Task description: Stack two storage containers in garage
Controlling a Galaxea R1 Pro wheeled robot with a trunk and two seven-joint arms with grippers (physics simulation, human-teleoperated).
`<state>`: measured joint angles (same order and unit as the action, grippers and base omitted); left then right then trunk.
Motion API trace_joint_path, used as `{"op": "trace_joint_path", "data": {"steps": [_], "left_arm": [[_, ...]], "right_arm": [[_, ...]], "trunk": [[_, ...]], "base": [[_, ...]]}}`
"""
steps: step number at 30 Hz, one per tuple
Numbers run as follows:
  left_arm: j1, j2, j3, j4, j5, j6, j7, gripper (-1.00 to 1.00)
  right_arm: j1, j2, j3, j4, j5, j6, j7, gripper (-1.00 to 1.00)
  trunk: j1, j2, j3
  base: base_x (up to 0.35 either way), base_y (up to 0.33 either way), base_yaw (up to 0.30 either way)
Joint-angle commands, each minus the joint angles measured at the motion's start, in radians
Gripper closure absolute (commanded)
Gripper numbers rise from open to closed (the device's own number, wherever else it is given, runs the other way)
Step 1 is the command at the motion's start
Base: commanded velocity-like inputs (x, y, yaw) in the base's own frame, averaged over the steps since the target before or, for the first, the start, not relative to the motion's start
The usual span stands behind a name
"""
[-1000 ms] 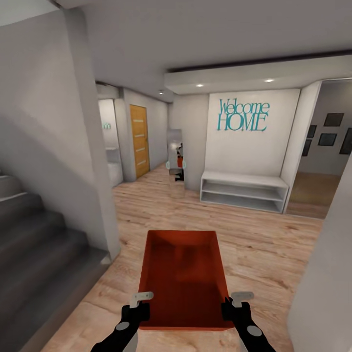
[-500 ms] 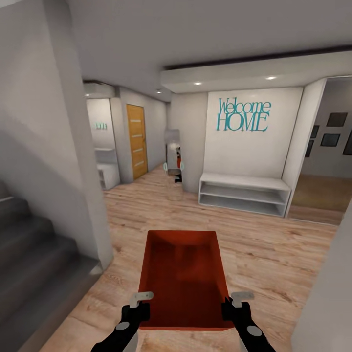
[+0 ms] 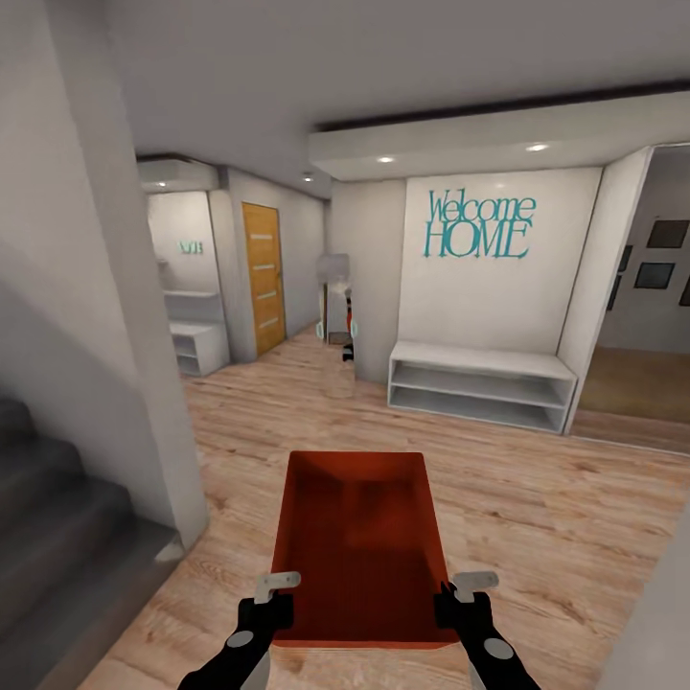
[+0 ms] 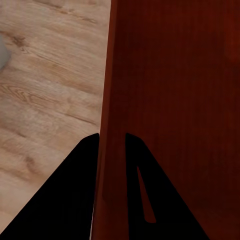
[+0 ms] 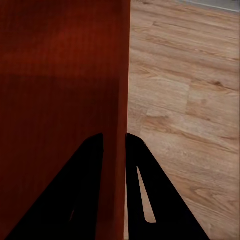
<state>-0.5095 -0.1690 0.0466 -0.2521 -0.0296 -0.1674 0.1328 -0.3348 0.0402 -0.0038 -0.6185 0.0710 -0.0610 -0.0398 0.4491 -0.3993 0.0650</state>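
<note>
One storage container [image 3: 358,546] is in sight: an orange-red rectangular box, open on top and empty, with thin plain walls and a darker, shadowed inside. It sits level and lengthwise, carried above the light wood plank floor [image 3: 537,498], reaching forward from between the two grippers. The left gripper [image 3: 275,602] clamps the left wall near its near corner, one finger inside the box and one outside; the right gripper [image 3: 457,602] grips the right wall [image 5: 119,115] the same way. The left wall [image 4: 111,100] stands upright between the fingers.
</note>
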Motion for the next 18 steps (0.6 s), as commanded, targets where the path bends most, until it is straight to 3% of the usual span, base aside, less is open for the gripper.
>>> {"op": "trace_joint_path", "data": {"steps": [1, 18], "left_arm": [[-0.001, 0.000, 0.001, -0.041, -0.007, -0.003, 0.007, 1.00], [-0.001, 0.000, 0.001, -0.041, -0.006, -0.003, 0.007, 1.00]], "right_arm": [[0.000, 0.000, 0.013, 0.003, 0.004, -0.002, 0.000, 1.00], [0.000, 0.000, 0.013, 0.003, 0.004, -0.002, 0.000, 1.00]], "trunk": [[0.001, -0.001, 0.000], [0.001, -0.001, 0.000]], "base": [[0.326, -0.005, 0.000], [0.326, 0.000, 0.000]]}}
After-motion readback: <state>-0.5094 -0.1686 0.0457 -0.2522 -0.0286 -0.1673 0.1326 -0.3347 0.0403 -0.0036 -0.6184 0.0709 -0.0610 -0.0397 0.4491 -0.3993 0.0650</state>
